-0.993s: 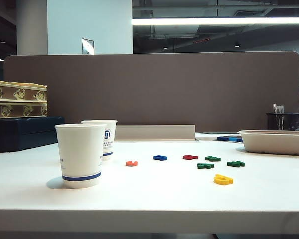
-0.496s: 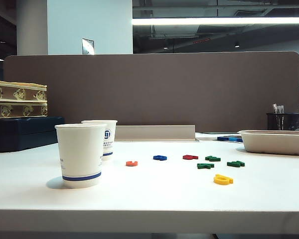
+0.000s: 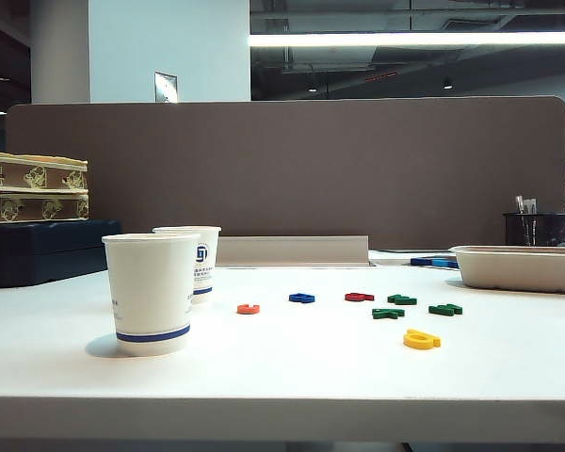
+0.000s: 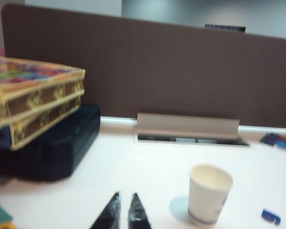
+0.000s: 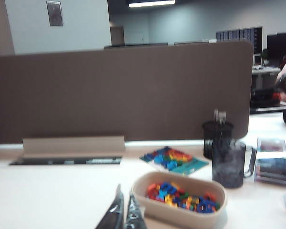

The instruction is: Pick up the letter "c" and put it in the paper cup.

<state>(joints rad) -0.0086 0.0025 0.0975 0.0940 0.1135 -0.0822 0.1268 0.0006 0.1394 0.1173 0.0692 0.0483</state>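
Letter "c" (image 3: 249, 308) lies flat on the white table (image 3: 292, 367), untouched, to the right of the paper cup (image 3: 152, 294) and apart from it, with open surface between them; you have a short, unobstructed carry once it is lifted. The paper cup stands upright near the front edge, mouth up, blue band at its base, and the second cup with the blue logo (image 3: 201, 261) stands just behind it, so you must not confuse the two when you drop the piece. To the right of the orange piece you will find the blue letter (image 3: 301, 298), the darker red letter (image 3: 359, 297), three green letters (image 3: 402, 299) and, nearer the front, the yellow letter (image 3: 421, 339), all spaced apart, which I judge leaves room for fingers to come down around the target alone. Neither arm appears in the exterior view. Your left tool (image 4: 125, 215) shows its two dark fingertips close together with a narrow gap, well above the table and higher than the logo cup; your right tool (image 5: 122, 213) has its tips drawn together on nothing, beside the oval tray of coloured blocks (image 5: 179, 193). I judge the pick has not begun. A brown partition (image 3: 292, 169) backs the table, patterned boxes (image 3: 33, 188) are stacked at the left, and an office with strip lighting lies beyond.
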